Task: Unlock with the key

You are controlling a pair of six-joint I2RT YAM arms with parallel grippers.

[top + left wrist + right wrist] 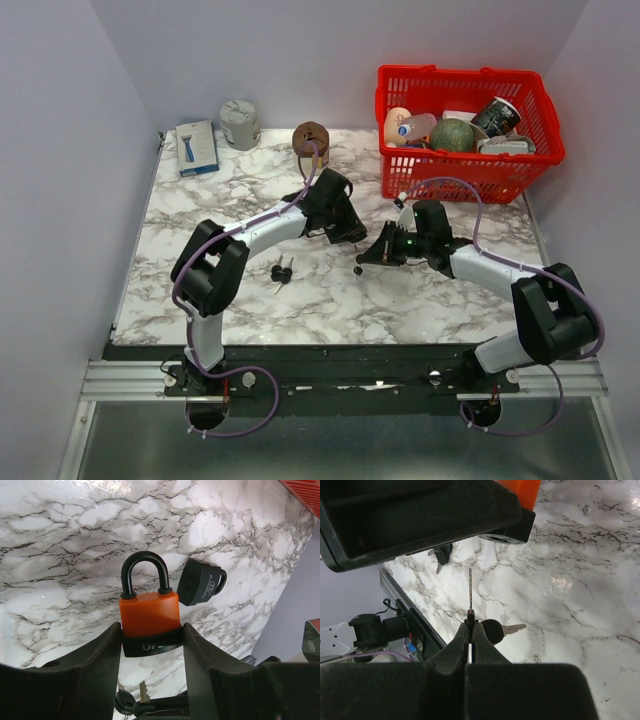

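In front of the red basket's (460, 172) left corner, the left gripper (151, 636) clamps the base of the orange padlock (149, 611). The right gripper (471, 624), also in front of the basket, pinches a key (470, 590) tightly, with the blade aimed at the padlock's underside but not touching it.

Marble table (200, 200), loose keys (282, 271) mid-left (red basket (450, 185), blue package (197, 148), grey tub (240, 124) behind)

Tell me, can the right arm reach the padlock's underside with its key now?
Probably yes. The key in the right fingers points toward the underside of the padlock, which the left fingers leave exposed; nothing lies between them.
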